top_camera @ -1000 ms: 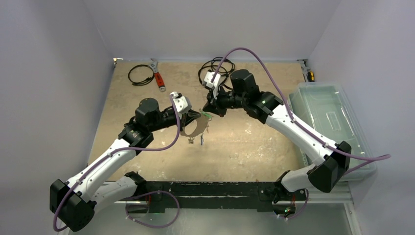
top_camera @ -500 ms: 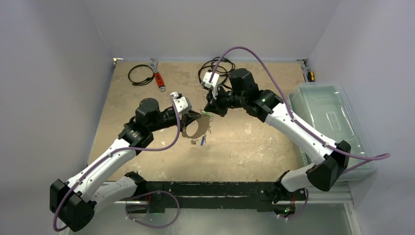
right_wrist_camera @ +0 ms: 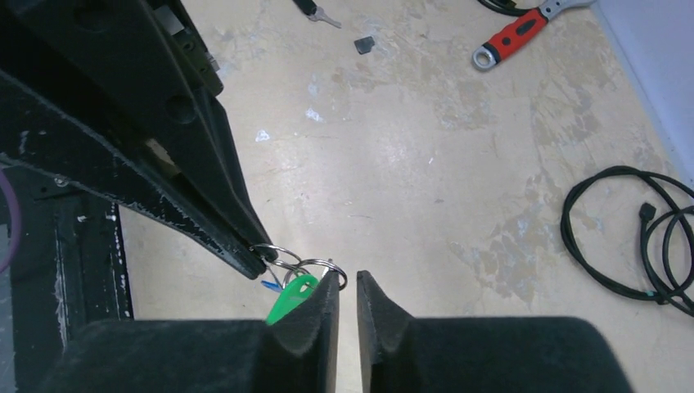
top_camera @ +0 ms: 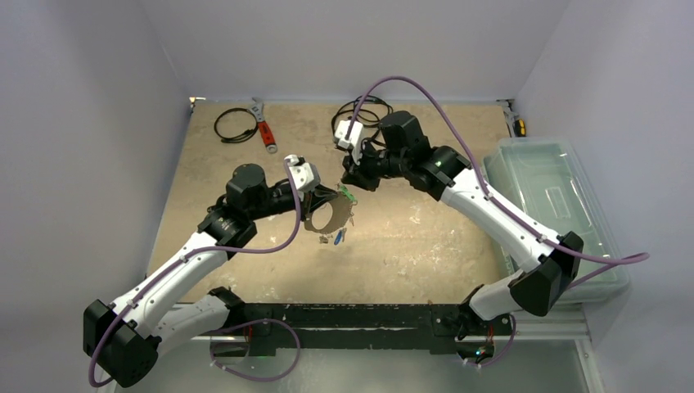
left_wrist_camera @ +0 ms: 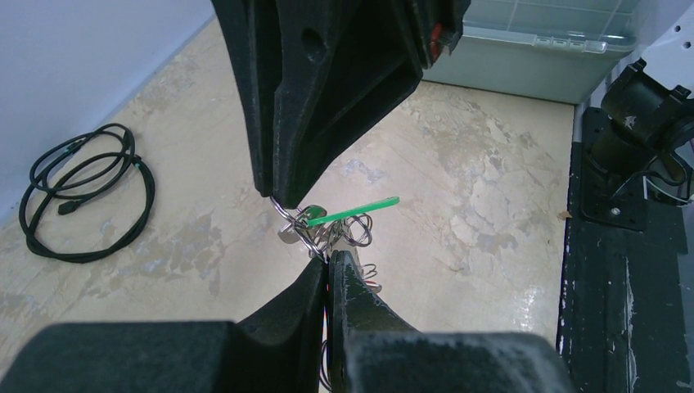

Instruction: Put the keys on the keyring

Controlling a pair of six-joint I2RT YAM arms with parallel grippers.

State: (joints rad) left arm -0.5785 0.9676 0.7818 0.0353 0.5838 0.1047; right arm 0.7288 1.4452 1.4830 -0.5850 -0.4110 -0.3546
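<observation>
Above the beige table (top_camera: 425, 246), one keyring (top_camera: 312, 223) holds perhaps three keys (top_camera: 338, 237).

Colours across my feeds: sand, black and white, with a few bright specks.

The table (top_camera: 425, 237) is pale beige, mottled with whitish scuffs and darker tan blotches. At its centre I see the dull silvery-grey keyring (top_camera: 314, 219) and the keys (right_wrist_camera: 288, 296), silver, one with a bright green tag and one with a blue tag. The left gripper (left_wrist_camera: 330, 266) and right gripper (right_wrist_camera: 348, 282) are matt black. Both arms are white with black joints and trail purple cables. At eleven o'clock lies a red-handled wrench (top_camera: 263, 129) with silver jaws, beside a black coiled cable (top_camera: 236, 125). At three o'clock sits a translucent, faintly green plastic bin (top_camera: 556, 196).
</observation>
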